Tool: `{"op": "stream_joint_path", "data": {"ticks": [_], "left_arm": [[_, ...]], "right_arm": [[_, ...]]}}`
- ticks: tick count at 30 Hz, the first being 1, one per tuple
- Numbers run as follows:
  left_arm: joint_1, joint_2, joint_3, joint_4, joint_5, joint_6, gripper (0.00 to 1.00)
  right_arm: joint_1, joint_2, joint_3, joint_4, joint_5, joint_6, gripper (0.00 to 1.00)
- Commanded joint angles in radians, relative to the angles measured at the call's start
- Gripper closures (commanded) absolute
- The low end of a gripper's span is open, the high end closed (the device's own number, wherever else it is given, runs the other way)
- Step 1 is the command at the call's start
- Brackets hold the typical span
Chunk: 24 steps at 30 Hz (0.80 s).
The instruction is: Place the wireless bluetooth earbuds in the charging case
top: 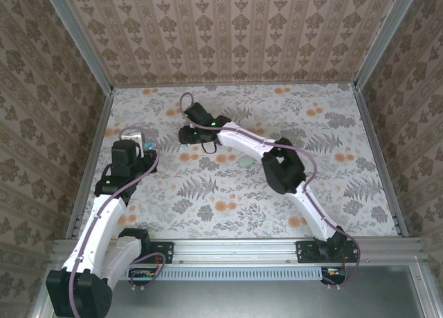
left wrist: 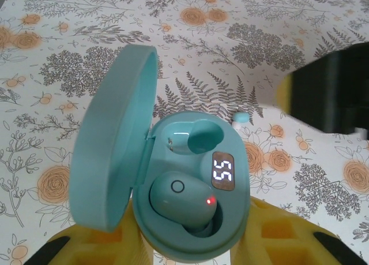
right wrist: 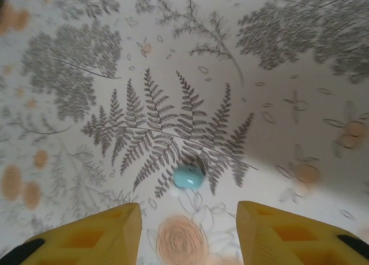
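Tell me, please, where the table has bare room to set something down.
Bare: the right side, between the right arm and right rail; also the near strip from it to the left arm. Crowded: farther back on the left, around the case, loose earbud and right gripper.

Two slender white robot arms, the left arm (top: 104, 217) and right arm (top: 311, 210), with bulky black joint housings and black bases, each trailed by a looping mauve cable (top: 313, 167) and tipped with blocky yellow fingers (right wrist: 98, 233) moulded with square hollows.
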<state>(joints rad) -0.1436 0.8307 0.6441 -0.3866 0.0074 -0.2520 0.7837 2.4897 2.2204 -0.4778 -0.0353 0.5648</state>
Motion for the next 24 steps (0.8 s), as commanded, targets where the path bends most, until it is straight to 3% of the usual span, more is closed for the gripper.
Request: {"op": "stream_joint_path", "data": {"ticks": [1,5,10,19,24], "left_arm": [[0.022,-0.006,-0.02,0.051,0.066,0.043,1.0],[0.035,-0.008,-0.026,0.06,0.087,0.046,1.0],[0.046,-0.018,-0.026,0.065,0.106,0.055,1.0],[0.053,-0.03,-0.045,0.069,0.118,0.048,1.0],[0.054,-0.034,-0.052,0.067,0.121,0.045,1.0]], "right_arm": [[0.035,0.148,0.248,-0.208,0.106,0.033,0.51],[0.058,0.269,0.429,-0.269,0.166,0.061,0.5],[0.079,0.271,0.401,-0.262,0.242,0.051,0.49],[0.08,0.271,0.36,-0.254,0.265,0.021,0.5],[0.077,0.276,0.357,-0.225,0.252,-0.008,0.6]]}}
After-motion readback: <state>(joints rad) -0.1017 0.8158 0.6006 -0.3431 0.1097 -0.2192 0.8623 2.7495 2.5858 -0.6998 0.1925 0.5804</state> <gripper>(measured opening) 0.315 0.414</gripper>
